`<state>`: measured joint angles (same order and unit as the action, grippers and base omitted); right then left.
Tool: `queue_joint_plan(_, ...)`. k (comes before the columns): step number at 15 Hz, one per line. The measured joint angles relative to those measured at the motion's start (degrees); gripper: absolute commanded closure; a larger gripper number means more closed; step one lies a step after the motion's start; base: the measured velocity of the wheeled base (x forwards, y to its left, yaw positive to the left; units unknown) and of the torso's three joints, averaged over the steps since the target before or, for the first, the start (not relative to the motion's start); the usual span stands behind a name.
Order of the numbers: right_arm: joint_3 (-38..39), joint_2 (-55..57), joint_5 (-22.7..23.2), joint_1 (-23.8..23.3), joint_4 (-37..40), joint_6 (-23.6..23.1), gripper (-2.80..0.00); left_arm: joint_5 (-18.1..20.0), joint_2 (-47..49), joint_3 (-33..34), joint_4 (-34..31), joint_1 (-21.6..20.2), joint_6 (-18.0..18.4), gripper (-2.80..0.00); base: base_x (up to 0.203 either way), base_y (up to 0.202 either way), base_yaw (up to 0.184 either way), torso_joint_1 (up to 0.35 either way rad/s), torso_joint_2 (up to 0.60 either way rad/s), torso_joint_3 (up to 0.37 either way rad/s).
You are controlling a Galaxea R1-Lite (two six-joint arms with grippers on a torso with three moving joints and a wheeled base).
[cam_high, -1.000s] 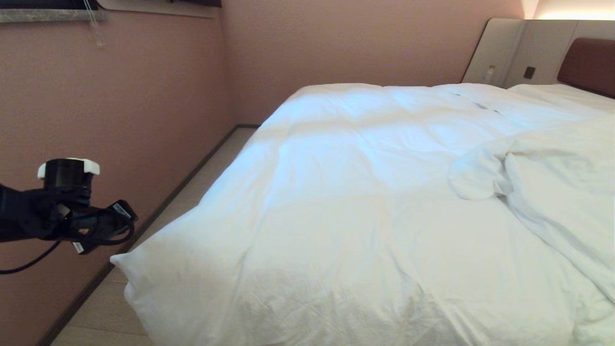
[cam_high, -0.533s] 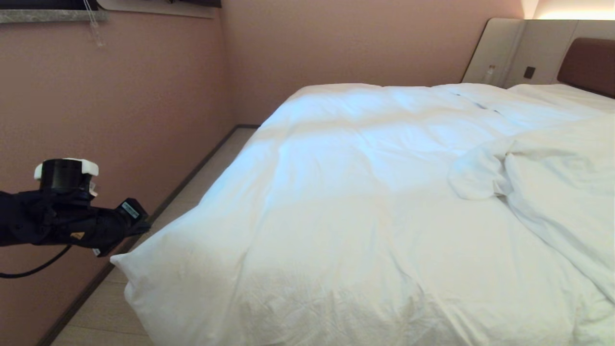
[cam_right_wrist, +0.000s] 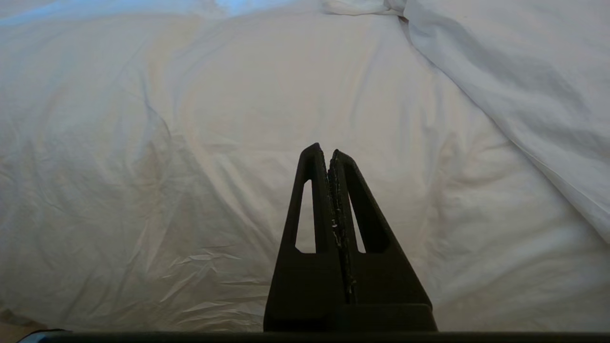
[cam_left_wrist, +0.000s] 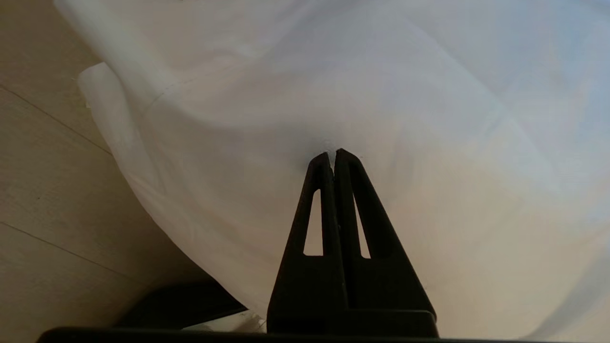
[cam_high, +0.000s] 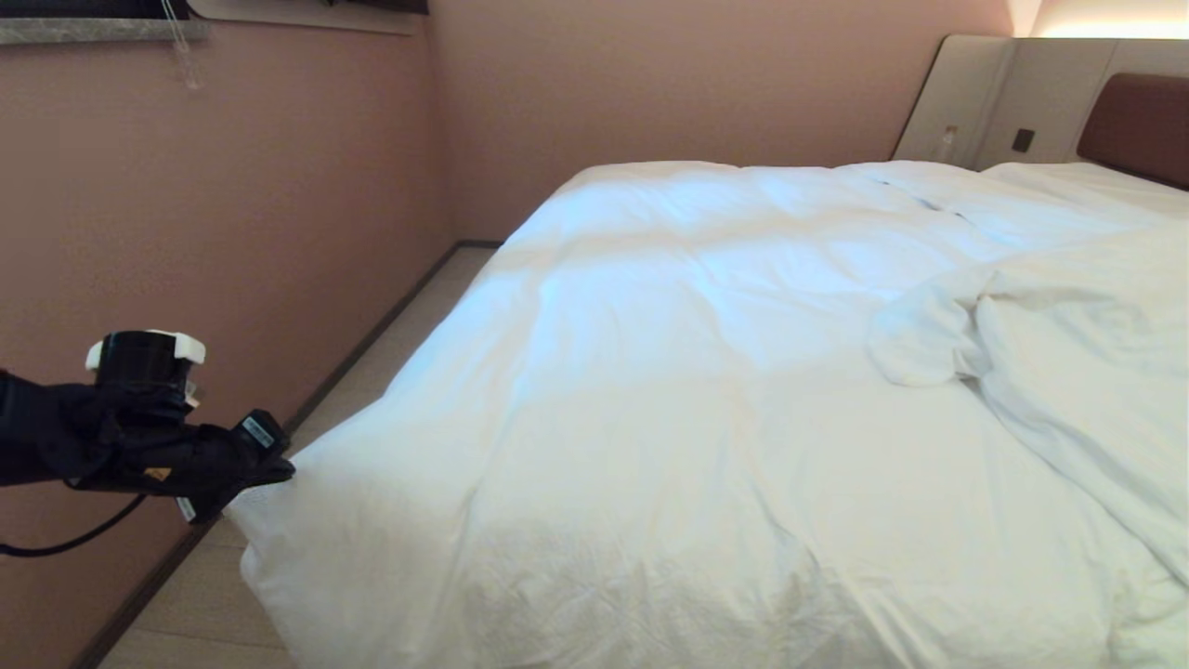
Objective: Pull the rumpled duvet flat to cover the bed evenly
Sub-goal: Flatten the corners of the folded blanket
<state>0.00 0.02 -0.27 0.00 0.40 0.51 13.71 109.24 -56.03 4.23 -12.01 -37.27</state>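
The white duvet [cam_high: 706,372] lies over the bed, whose brown headboard [cam_high: 1138,125] shows at the far right. A rumpled part of the duvet [cam_high: 1068,362] is folded back on the right side. The duvet's near left corner [cam_high: 255,511] hangs over the floor. My left gripper [cam_high: 286,470] is shut, and its tips press against the cloth by that corner [cam_left_wrist: 332,153], with nothing seen between the fingers. My right gripper [cam_right_wrist: 329,151] is shut and empty, hovering over the creased duvet [cam_right_wrist: 190,143] at the foot; it is outside the head view.
A pink wall [cam_high: 232,232] runs along the left. A narrow strip of pale floor [cam_high: 399,334] lies between it and the bed. White bedding reaches the headboard. A small bottle [cam_high: 946,141] stands on the beige panel ledge.
My left arm has moved down and to the right, and its wrist has turned. The shut tips, clear of the duvet before, now meet the cloth at the near left corner.
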Motion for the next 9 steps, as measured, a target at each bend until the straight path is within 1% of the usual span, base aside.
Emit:
queue_joint_plan(5, 0.0, 0.0, 0.0, 0.0, 0.0, 0.0, 0.0, -0.7, 4.6, -2.0, 0.4, 0.1, 0.0, 0.0, 0.0, 0.0, 0.0, 0.0, 0.0, 0.0)
queue_joint_plan(7, 0.0, 0.0, 0.0, 0.0, 0.0, 0.0, 0.0, -3.4, 7.1, -4.2, 0.5, 0.7, 0.0, 0.0, 0.0, 0.0, 0.0, 0.0, 0.0, 0.0)
queue_joint_plan(9, 0.0, 0.0, 0.0, 0.0, 0.0, 0.0, 0.0, -7.2, 9.4, -5.7, 0.4, 2.1, 0.3, 0.0, 0.0, 0.0, 0.0, 0.0, 0.0, 0.0)
